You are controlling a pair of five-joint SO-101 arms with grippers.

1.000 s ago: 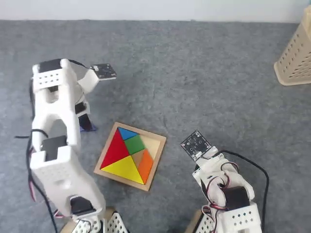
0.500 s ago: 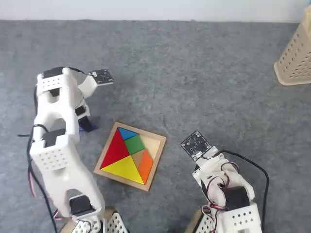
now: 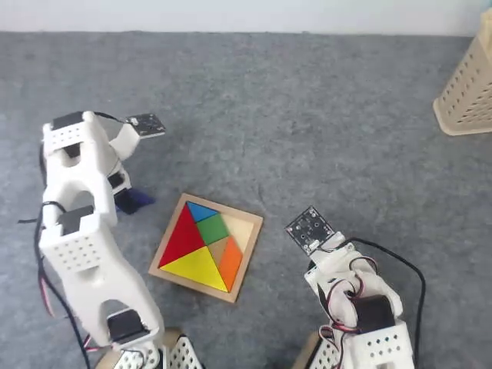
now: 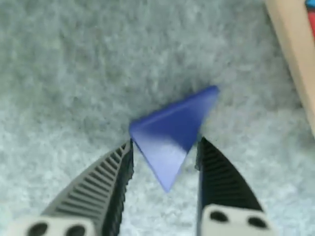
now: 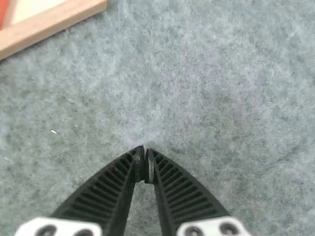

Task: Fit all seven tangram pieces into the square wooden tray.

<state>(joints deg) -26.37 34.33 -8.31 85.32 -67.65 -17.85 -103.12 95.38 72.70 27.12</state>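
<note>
The square wooden tray lies mid-table, holding red, yellow, light blue, green, orange and tan pieces, with one bare patch at its far right corner. A dark blue triangle rests on the carpet just left of the tray. My left gripper is open and straddles this blue triangle, with one fingertip at each of its sides and the tray's edge close by. My right gripper is shut on nothing above bare carpet, right of the tray's corner. The right arm sits at the near right.
A cream perforated basket stands at the far right edge. Grey carpet covers the table, with open floor behind and right of the tray. The left arm's white body rises along the left side.
The left arm has swung a little to the left over the blue triangle, which has turned slightly on the carpet. The right arm and the tray have stayed still.
</note>
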